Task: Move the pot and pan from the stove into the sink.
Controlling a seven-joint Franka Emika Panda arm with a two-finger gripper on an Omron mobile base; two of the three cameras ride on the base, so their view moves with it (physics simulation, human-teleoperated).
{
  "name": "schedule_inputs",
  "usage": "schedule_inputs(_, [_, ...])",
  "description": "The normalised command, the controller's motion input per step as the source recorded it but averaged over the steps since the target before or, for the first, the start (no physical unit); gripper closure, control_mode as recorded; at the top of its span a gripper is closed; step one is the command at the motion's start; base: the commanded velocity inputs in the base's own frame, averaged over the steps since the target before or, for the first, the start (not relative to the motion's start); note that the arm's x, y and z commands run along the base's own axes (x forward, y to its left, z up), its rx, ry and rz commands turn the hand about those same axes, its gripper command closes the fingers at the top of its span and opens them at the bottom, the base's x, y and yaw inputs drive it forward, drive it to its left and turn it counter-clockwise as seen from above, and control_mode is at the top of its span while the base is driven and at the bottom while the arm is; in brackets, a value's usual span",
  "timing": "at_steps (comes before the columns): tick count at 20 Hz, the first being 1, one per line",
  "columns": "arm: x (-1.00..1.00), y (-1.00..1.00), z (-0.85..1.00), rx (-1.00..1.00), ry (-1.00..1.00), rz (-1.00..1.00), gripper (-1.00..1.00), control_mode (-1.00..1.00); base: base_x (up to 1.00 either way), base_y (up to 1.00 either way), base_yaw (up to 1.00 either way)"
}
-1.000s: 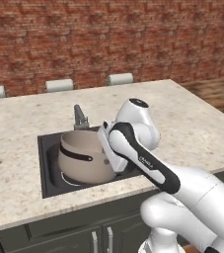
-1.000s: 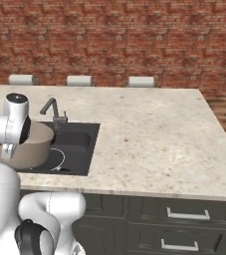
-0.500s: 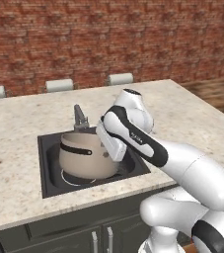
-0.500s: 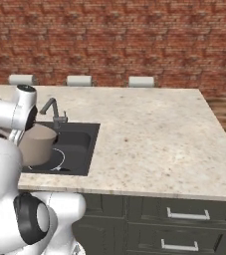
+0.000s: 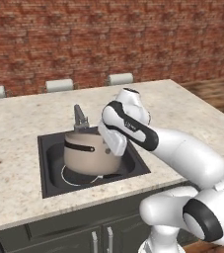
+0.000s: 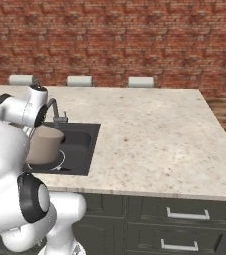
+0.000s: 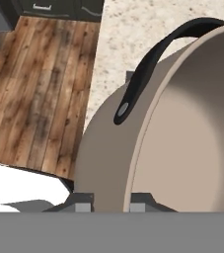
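1. Pot [image 5: 86, 155]: a wide, deep, round vessel with a matte beige-tan body and a matching inside. A thin dark curved handle [image 7: 153, 64] arched over its side wall. It sat tilted in the sink [image 5: 49, 160], its base over the pale ring of a rim [image 5: 79, 182] on the basin floor.
2. Sink: a dark grey rectangular basin set into the speckled beige stone bench [image 5: 15, 123]. A small grey metal faucet [image 5: 79, 117] stood at its back edge, just behind the pot.
3. Claw [image 7: 112, 203]: pressed together on the pot's rim in the hand view, one fingertip [image 7: 83, 202] on the outer wall and the other on the inside.
4. Surroundings: a red brick wall [image 5: 84, 39] behind the bench, dark cabinets with pale handles [image 6: 184, 215] below it, and a wood plank floor [image 7: 34, 89].
5. Markings: no writing could be read on the pot, sink or bench.
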Motion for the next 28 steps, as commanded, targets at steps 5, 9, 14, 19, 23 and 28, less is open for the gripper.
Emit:
schedule_inputs(5, [0.35,0.0,-0.23,-0.05,0.0,0.0,1.0,-1.0,0.0,0.0,0.0])
schedule_inputs(9, [0.52,0.0,-0.3,-0.05,0.0,0.0,1.0,-1.0,0.0,0.0,0.0])
schedule_inputs(14, [0.61,0.0,-0.34,-0.05,0.0,0.0,1.0,-1.0,0.0,0.0,0.0])
schedule_inputs(19, [0.55,0.0,-0.42,-0.05,0.0,0.0,1.0,-1.0,0.0,0.0,0.0])
schedule_inputs(23, [0.42,0.0,-0.49,-0.05,-0.02,0.0,1.0,-1.0,0.0,0.0,0.0])
schedule_inputs(28, [0.34,0.0,-0.51,-0.03,-0.06,0.0,1.0,-1.0,0.0,0.0,0.0])
